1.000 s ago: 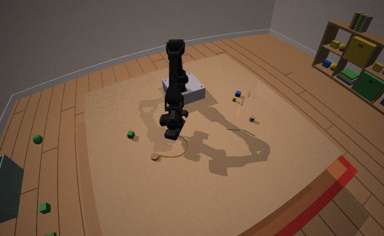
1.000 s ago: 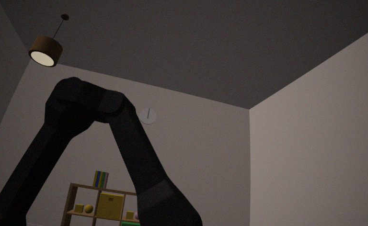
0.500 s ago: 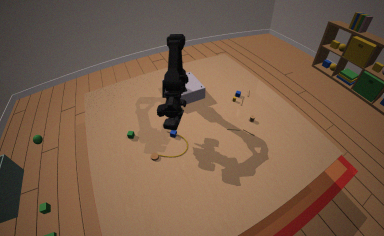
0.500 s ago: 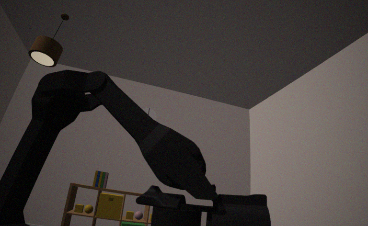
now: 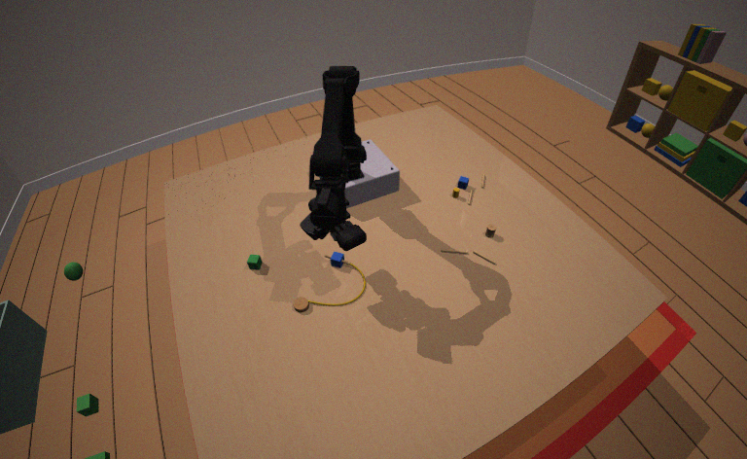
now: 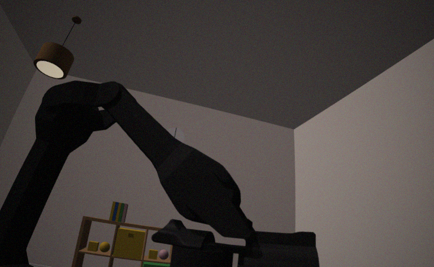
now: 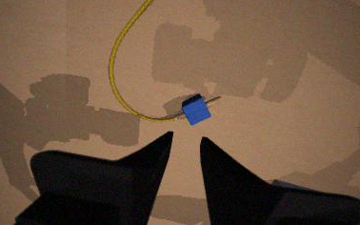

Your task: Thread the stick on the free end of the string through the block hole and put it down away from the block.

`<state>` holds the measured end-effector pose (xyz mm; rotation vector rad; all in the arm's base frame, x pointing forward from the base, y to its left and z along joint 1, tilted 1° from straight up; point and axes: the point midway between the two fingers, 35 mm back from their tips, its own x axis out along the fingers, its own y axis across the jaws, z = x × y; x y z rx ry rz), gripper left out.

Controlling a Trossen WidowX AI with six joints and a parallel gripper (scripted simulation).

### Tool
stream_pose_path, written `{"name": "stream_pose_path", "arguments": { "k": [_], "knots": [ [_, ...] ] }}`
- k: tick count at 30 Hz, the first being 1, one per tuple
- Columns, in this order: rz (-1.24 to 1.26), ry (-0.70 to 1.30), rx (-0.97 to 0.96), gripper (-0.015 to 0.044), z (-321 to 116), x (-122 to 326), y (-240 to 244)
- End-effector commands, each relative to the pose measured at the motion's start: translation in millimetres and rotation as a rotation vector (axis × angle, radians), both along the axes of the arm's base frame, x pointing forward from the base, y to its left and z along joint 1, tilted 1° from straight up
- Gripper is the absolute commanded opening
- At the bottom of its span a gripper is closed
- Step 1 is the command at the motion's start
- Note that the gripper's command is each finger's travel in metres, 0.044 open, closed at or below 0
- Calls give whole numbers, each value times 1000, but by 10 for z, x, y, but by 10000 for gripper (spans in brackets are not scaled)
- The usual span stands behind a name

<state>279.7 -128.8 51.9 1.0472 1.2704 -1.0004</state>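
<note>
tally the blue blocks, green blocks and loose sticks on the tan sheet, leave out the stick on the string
blue blocks: 2
green blocks: 1
loose sticks: 4
total: 7

green cube [image 5: 254, 262] on mat | wooden shelf [image 5: 624, 85] [image 6: 78, 243] | ceiling lamp [image 6: 55, 54] lit

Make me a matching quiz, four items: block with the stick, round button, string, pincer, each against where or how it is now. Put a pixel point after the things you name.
1. blue block [image 5: 337, 260] [image 7: 196, 111]
2. round button [image 5: 301, 303]
3. string [image 5: 364, 283] [image 7: 110, 69]
4. pincer [image 5: 332, 232] [image 7: 188, 134]

A. yellow, curved
B. partly open, holding nothing
C. stick poking out one side
D. at the string's far end from the stick

1-C; 2-D; 3-A; 4-B
</note>
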Motion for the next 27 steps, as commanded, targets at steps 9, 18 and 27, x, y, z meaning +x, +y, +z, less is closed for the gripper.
{"name": "stream_pose_path", "arguments": {
  "k": [9, 18, 27],
  "knots": [
    [1236, 10, -73, 123, 9, -157, -177],
    [1731, 19, -95, 123, 5, -224, -239],
    [2215, 26, -114, 123, 0, -280, -289]
  ]
}}
